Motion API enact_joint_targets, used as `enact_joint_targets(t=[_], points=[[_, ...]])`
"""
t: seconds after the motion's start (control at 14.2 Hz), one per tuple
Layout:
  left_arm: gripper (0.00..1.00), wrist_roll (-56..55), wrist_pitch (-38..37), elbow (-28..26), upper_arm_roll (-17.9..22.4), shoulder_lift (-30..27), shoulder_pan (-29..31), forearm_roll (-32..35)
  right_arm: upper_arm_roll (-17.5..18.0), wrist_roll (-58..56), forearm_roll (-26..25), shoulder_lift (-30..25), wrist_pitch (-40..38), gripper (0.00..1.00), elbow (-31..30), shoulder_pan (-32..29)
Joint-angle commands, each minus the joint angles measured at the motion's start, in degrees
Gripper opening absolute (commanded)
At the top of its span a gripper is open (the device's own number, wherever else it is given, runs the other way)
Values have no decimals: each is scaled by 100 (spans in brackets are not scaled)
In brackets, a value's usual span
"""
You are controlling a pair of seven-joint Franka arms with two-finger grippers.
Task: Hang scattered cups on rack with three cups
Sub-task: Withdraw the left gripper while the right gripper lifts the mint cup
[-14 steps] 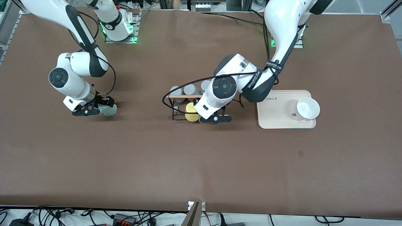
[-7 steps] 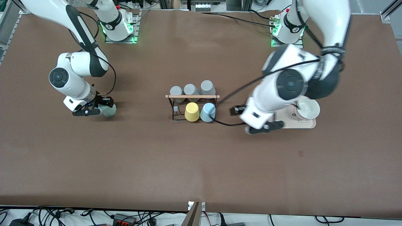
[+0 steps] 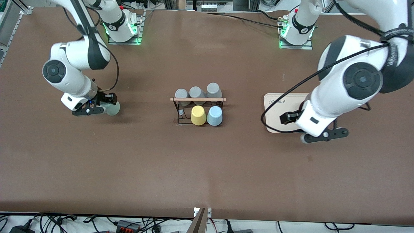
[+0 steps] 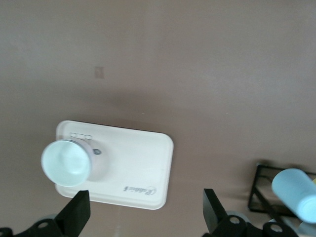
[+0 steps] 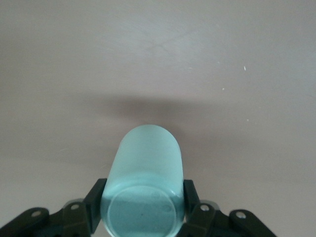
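Observation:
The black wire rack (image 3: 181, 111) with a wooden rod stands mid-table. The light blue cup (image 3: 214, 116) hangs on it upside down beside a yellow cup (image 3: 198, 115), and it also shows in the left wrist view (image 4: 296, 193). My right gripper (image 3: 93, 108) is shut on the pale mint-green cup (image 3: 113, 109), held on its side well above the table toward the right arm's end. The right wrist view shows that cup (image 5: 145, 182) between my fingers (image 5: 96, 200). My left gripper (image 3: 323, 135) is open and empty over the near edge of the tray.
Three grey cups (image 3: 195, 93) hang on the rack's farther row. A cream rectangular tray (image 3: 278, 111) lies toward the left arm's end of the table. It carries a white bowl (image 4: 66, 163), hidden under the left arm in the front view.
My left gripper let go of the light blue cup on the rack and swung away to over the tray. My right gripper rose slightly with the mint-green cup.

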Motion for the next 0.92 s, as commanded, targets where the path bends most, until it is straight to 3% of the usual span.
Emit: enact_joint_targets(t=[0.0, 0.35, 0.63, 0.85], points=[[100, 1075, -58, -225, 331, -432, 161, 54, -15, 829, 46, -30, -979, 26, 1037, 701], [100, 2028, -58, -567, 456, -1091, 943, -313, -15, 2123, 81, 558, -1052, 26, 2347, 1783], [100, 2046, 416, -1700, 667, -1820, 944, -439, -15, 3021, 116, 1103, -990, 27, 3087, 2232], [100, 2046, 530, -2079, 720, -2067, 961, -439, -15, 3468, 107, 1525, -973, 27, 3396, 2530]])
